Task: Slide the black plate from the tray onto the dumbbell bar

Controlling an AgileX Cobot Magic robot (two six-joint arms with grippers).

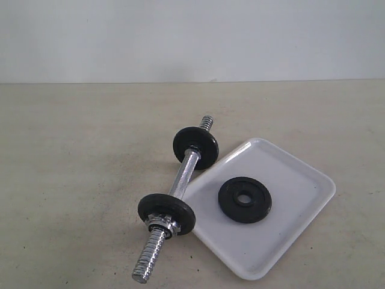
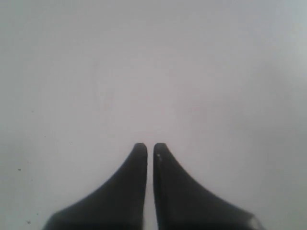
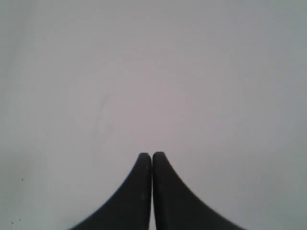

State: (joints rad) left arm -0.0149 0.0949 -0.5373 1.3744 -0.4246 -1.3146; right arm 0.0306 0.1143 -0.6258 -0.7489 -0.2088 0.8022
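Left wrist view looks along the left gripper (image 2: 150,146), whose two dark fingers (image 2: 124,191) are drawn together with only a thin slit between the tips, pointing at a plain pale surface. The right wrist view gives much the same pose: the right gripper (image 3: 152,155) has its tips pressed together (no gap to speak of) and grips nothing.

On the exterior view, the tray (image 1: 301,180) sits on the beige table (image 1: 72,156), turned corner-on to the camera. It holds the black plate (image 1: 245,200), which lies flat in the left half with its centre hole facing up, clear of the rim. The dumbbell bar (image 1: 183,174) lies on the table along the tray's left edge, running diagonally, one threaded end toward the camera. Its near disc (image 1: 166,214), backed by a chrome nut (image 1: 162,224), and its far disc (image 1: 195,147) stand just beside the tray's rim; whether they touch it cannot be told.
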